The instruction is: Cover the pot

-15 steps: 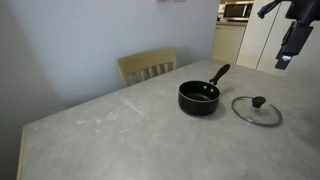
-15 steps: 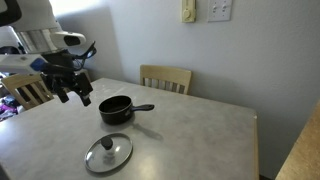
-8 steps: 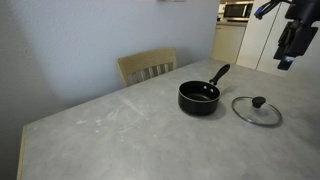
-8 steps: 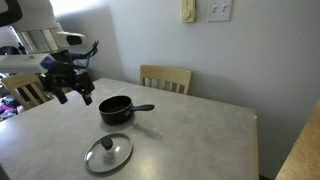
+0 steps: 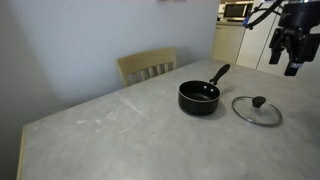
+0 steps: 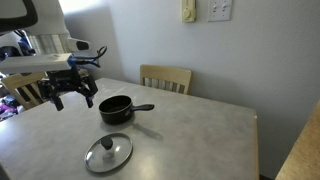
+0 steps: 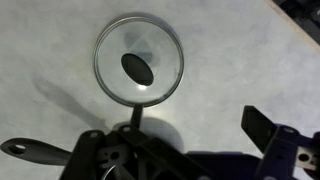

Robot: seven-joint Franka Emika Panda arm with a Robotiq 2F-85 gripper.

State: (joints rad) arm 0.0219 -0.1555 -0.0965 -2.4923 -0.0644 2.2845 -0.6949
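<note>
The pot (image 5: 199,97) (image 6: 116,110), a small black saucepan with a long straight handle, stands uncovered on the grey table (image 5: 120,135). Beside it lies the flat glass lid (image 5: 257,110) (image 6: 108,153) with its black knob up. My gripper (image 5: 285,60) (image 6: 72,100) hangs open and empty in the air, well above the table and to the side of both. The wrist view looks down on the lid (image 7: 139,60). Only the pot's handle (image 7: 25,148) shows there, at the lower left. One finger (image 7: 265,130) juts in at the right.
A wooden chair (image 5: 147,66) (image 6: 165,78) stands at the table's far edge against the wall. A counter with a microwave (image 5: 236,11) is behind the arm. The table (image 6: 200,140) holds only the pot and lid.
The wrist has turned so both fingers now point down, and the gripper has shifted slightly. Pot and lid have not moved.
</note>
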